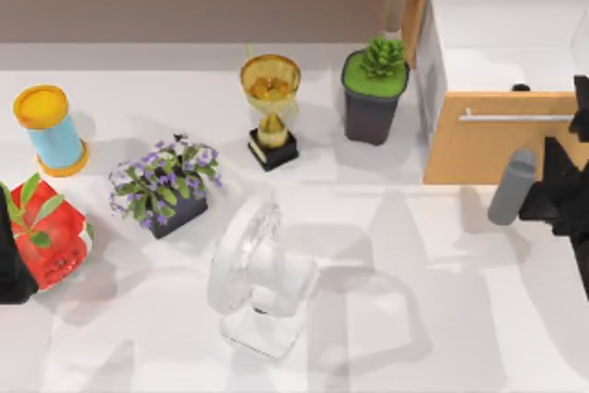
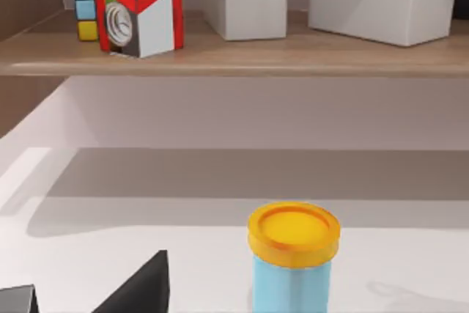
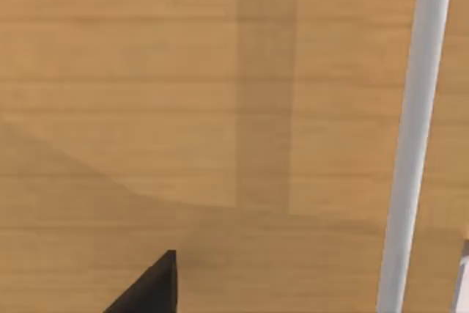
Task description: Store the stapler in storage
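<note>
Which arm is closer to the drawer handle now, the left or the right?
The right. The right gripper sits just in front of the drawer, beside its silver handle. The left arm is parked at the table's far left edge, by the red pot.

The drawer (image 1: 488, 149) is pulled open at the top right of the desk. Its front is light wood with a thin silver handle (image 1: 515, 118) running across it. The inside (image 1: 502, 39) is white. Up close, the wood front (image 3: 183, 108) has fine grain, and the silver bar (image 3: 414, 137) stands just off it. I cannot pick out the stapler for sure.
</note>
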